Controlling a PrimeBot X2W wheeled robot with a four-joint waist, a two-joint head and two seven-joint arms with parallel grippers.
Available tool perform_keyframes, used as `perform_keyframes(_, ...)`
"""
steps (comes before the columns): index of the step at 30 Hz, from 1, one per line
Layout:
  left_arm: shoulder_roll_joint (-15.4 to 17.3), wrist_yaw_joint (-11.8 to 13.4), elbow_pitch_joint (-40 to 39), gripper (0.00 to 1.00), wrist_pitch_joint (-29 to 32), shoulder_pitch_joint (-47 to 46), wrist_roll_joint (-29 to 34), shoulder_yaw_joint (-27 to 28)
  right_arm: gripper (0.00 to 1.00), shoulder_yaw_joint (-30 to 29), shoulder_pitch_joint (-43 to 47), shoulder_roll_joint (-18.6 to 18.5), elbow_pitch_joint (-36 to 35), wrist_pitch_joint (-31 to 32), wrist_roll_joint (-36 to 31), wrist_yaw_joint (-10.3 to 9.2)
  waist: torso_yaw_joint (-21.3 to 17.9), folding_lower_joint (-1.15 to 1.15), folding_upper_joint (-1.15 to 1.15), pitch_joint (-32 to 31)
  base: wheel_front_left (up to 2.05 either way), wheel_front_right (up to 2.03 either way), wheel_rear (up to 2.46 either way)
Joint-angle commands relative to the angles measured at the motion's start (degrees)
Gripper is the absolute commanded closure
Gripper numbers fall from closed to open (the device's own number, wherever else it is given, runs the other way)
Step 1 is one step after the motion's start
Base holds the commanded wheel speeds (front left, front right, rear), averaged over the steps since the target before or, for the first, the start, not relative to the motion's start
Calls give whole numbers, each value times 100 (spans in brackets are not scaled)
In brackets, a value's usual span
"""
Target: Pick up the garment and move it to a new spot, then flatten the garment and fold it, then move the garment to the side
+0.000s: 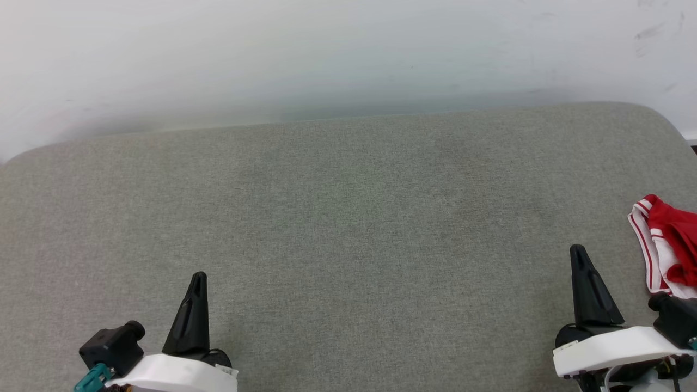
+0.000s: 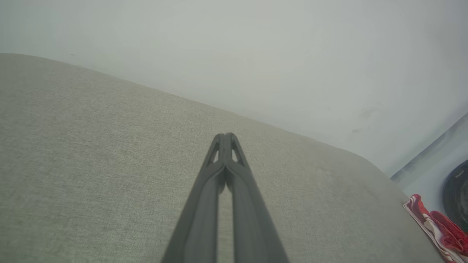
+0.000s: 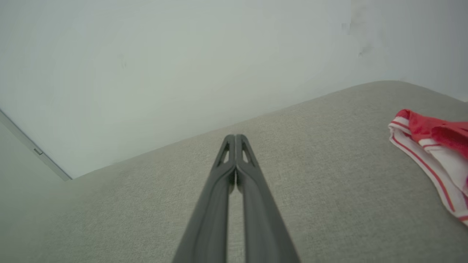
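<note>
Grey fabric table [image 1: 348, 218] against white wall [image 1: 348, 54], garment [image 1: 670, 239] bunched at its right edge. Left gripper [image 1: 199, 276] and right gripper [image 1: 577, 250] low, apart, pointing wallward, jaws pinched together, empty.

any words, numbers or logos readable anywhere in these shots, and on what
None can be read.
The garment lies bunched at the right edge of the grey cushion; its visible part is red cloth with white, red-striped trim, no lettering.
The wall bears faint scuffs, no writing.
</note>
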Motion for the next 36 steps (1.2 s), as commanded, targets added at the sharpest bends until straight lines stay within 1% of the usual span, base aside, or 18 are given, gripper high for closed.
perform_keyframes(1, 60, 3, -36, 100, 39, -165, -215, 8, 100, -9, -157, -54, -59, 32, 238, -1, 2, 0, 0, -3, 0, 0, 0)
perform_keyframes(10, 90, -4, 135, 100, 217, -277, -1080, 27, 100, -33, -211, -74, 38, 219, 1136, -1, 17, 0, 0, -28, 0, 0, 0)
perform_keyframes(11, 97, -5, 183, 100, 275, -313, -1348, 35, 100, -42, -225, -79, 67, 277, 1414, -1, 22, 0, 0, -36, 0, 0, 0)
perform_keyframes(23, 119, -7, 334, 100, 494, -424, -2323, 80, 100, -84, -283, -88, 172, 508, 2430, -1, 43, 0, 0, -68, 0, 0, 0)
perform_keyframes(24, 122, -8, 372, 100, 546, -442, -2546, 92, 100, -95, -296, -90, 199, 560, 2667, -1, 48, 0, 0, -76, 0, 0, 0)
perform_keyframes(26, 125, -8, 408, 100, 598, -473, -2763, 106, 100, -106, -309, -90, 224, 611, 2894, -1, 53, 0, 0, -84, 0, 0, 0)
perform_keyframes(36, 128, -9, 529, 100, 766, -545, -3436, 150, 100, -145, -340, -89, 303, 781, 3601, -1, 69, 0, 0, -111, 0, 0, 0)
